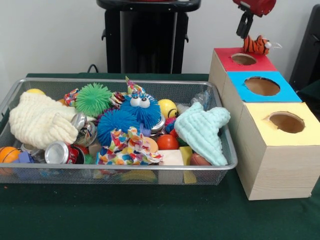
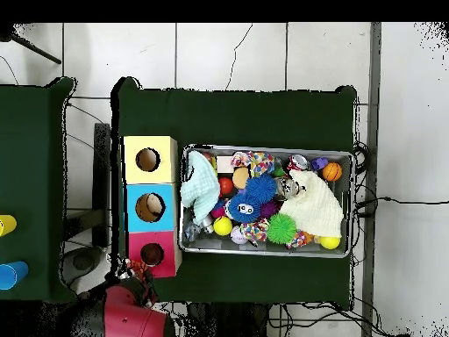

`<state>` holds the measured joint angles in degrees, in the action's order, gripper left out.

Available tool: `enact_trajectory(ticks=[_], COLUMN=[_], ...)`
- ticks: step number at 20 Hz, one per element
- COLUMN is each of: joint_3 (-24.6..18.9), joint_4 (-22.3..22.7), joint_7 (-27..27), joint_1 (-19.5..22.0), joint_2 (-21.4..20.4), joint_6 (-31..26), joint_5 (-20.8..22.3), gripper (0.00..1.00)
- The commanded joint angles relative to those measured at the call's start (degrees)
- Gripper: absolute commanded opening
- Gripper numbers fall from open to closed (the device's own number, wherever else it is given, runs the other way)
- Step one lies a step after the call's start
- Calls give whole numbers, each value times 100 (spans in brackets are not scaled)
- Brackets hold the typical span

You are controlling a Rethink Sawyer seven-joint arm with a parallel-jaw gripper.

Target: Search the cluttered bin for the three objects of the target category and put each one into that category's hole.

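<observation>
The silver wire-mesh basket (image 1: 120, 80) (image 2: 267, 148) sits full of clutter on the green table. The orange black-striped tiger (image 1: 256, 45) (image 2: 136, 266) is at the far edge of the red-surrounded hole (image 1: 243, 59) (image 2: 152, 254), outside the hole's opening. My gripper (image 1: 244, 27) (image 2: 131, 279) hangs just above and beside the tiger; I cannot tell whether it holds the tiger or the tiger rests on the box. The brown monkey and the yellow duck do not show among the clutter.
The blue-surrounded hole (image 1: 262, 86) and yellow-surrounded hole (image 1: 286, 122) stand in line with the red one. The basket holds a googly-eyed blue ball (image 1: 141, 107), green spiky ball (image 1: 93, 98), yellow ball (image 1: 166, 107), cream cloth (image 1: 40, 120), mint cloth (image 1: 202, 130) and cans (image 1: 57, 152).
</observation>
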<state>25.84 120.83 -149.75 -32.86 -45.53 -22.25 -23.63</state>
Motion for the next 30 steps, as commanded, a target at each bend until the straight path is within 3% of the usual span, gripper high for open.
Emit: enact_trajectory(ticks=[1, 22, 25, 30], joint_3=[-266, -343, 12, 259], joint_4=[-169, -86, -268, -514], joint_7=[-597, -930, -773, 57], joint_1=[348, 57, 16, 611], joint_2=[315, 25, 63, -62], joint_6=[252, -160, -296, -195], joint_5=[131, -51, 190, 709], gripper=[0, 0, 0, 0])
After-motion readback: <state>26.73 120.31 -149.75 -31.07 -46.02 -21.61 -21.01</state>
